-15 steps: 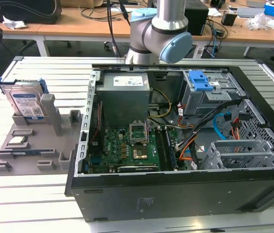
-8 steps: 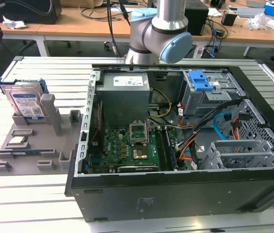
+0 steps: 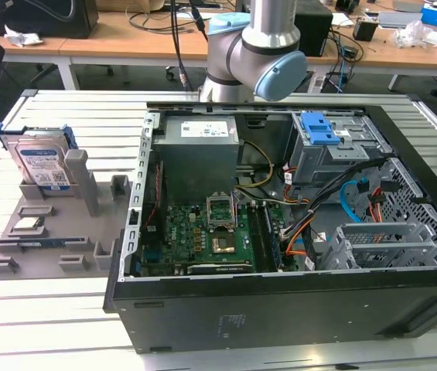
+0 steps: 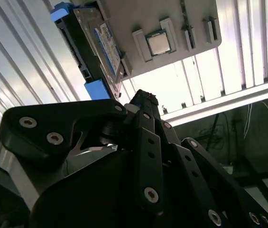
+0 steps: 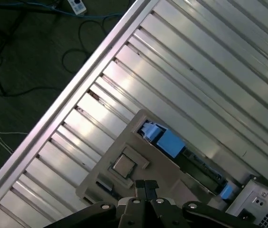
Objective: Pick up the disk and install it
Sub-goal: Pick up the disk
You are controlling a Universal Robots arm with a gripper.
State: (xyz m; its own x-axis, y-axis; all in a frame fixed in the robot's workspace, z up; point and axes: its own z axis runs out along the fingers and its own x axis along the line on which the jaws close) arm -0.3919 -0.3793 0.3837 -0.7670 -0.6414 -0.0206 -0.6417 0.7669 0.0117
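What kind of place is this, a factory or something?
Probably a robotics lab or workshop: a robot arm stands behind an open computer case on a slotted metal table, a hard drive stands in a grey holder, and cable-strewn desks line the back.

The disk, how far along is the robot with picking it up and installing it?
Nothing looks done yet: the disk stands upright in the grey holder, outside the open computer case. In hand: the gripper hangs above that holder, jaws shut and empty. Left: both the pickup and the install.
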